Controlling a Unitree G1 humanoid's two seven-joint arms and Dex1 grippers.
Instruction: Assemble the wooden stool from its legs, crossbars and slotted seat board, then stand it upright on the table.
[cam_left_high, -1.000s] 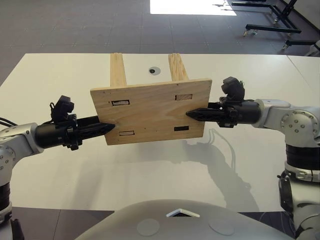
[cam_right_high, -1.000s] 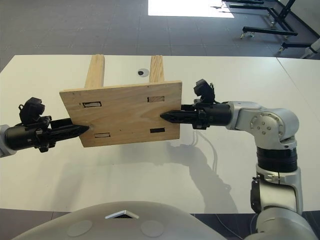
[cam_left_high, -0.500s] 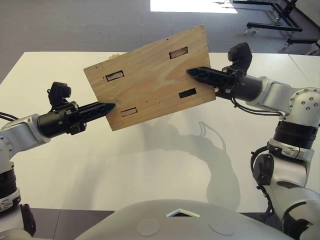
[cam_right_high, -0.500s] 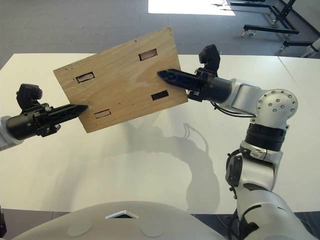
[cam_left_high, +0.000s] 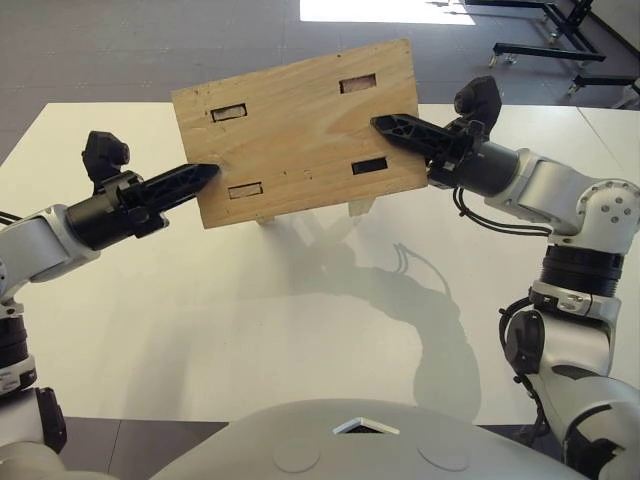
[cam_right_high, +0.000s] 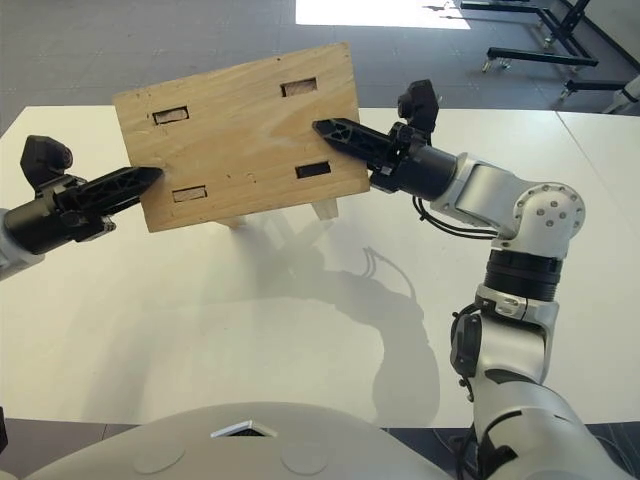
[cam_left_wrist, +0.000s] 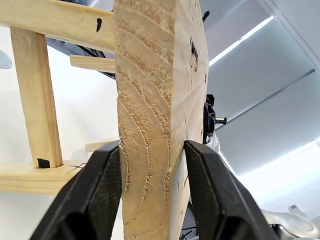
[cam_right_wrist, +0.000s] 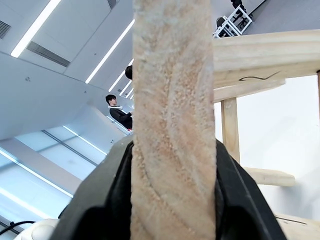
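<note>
Stool hangs assembled between the pincers, its seat tilted toward the camera above the table. Left pincer is clenched on one seat edge and right pincer on the opposite edge. The step looks like standing it upright: level the seat, lower the feet, then release. The seat hides most of the legs. Two leg ends peek below it, and whether they touch the table is unclear.

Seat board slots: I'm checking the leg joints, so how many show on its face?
4 slots on the seat board: upper left, upper right, lower left, lower right. None seem hidden.
</note>
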